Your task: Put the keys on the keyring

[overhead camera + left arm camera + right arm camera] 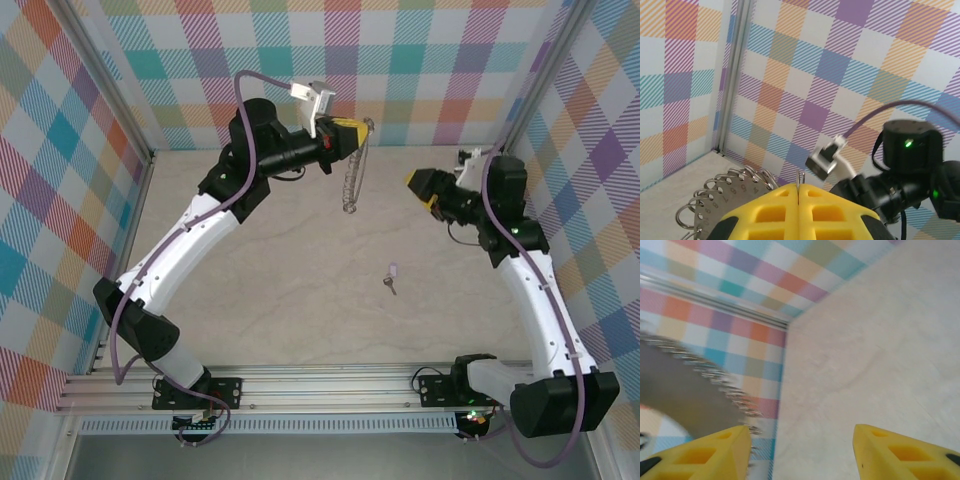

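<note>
Near the bench's [300,300] far edge, the left gripper [358,132] is clenching the dangling keyring [352,178] while the right gripper [414,189] is hovering released.

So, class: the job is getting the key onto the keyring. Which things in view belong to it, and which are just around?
Belongs to the job:
- keyring, hanging from the shut left gripper
- key, lying on the table
- right gripper, open

Just around:
- checked walls
- metal rail
- purple cable
</note>
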You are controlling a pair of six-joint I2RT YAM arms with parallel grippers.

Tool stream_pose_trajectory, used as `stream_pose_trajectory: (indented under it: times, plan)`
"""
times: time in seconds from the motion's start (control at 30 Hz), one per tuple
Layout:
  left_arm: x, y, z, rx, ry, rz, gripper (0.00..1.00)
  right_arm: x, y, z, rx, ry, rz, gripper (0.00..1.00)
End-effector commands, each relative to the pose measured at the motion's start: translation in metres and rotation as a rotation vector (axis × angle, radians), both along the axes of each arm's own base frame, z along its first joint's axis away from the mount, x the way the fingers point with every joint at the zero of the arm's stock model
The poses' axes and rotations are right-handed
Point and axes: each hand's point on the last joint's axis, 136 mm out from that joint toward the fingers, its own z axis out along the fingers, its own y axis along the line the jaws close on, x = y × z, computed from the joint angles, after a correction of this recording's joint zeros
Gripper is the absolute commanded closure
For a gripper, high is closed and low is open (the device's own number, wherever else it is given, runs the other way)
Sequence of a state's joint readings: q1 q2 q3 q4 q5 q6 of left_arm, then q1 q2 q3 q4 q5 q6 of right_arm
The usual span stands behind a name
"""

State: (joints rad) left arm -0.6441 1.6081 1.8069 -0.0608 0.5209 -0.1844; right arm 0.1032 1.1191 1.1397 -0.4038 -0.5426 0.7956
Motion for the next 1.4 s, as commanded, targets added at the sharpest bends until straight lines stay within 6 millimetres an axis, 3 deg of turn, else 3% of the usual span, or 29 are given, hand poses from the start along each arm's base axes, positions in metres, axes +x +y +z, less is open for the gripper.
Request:
stream_pose_trajectory:
  times: [0.0, 0.07, 0.23, 0.47, 0.87, 1.37]
  plan:
    - [-0.02, 0.013, 0.028, -0.027, -0.077, 0.015, 1.0, -0.015, -0.014, -0.062, -0.085, 0.202, -0.058, 0.45]
    - [-0.02, 0.014, 0.026, -0.022, -0.067, 0.016, 1.0, -0.024, -0.017, -0.095, -0.103, 0.305, -0.073, 0.46]
    - [-0.018, 0.016, 0.022, -0.045, -0.021, 0.037, 1.0, -0.042, -0.023, -0.156, -0.188, 0.49, -0.089, 0.55]
    - [-0.02, 0.018, 0.025, -0.064, 0.003, 0.031, 1.0, -0.052, -0.029, -0.206, -0.312, 0.645, -0.11, 0.62]
    - [-0.038, 0.021, 0.035, -0.071, -0.008, -0.026, 1.0, -0.048, -0.003, -0.252, -0.436, 0.759, -0.076, 0.63]
    - [-0.044, 0.02, 0.032, -0.085, 0.002, -0.055, 1.0, -0.032, 0.006, -0.275, -0.511, 0.809, -0.05, 0.68]
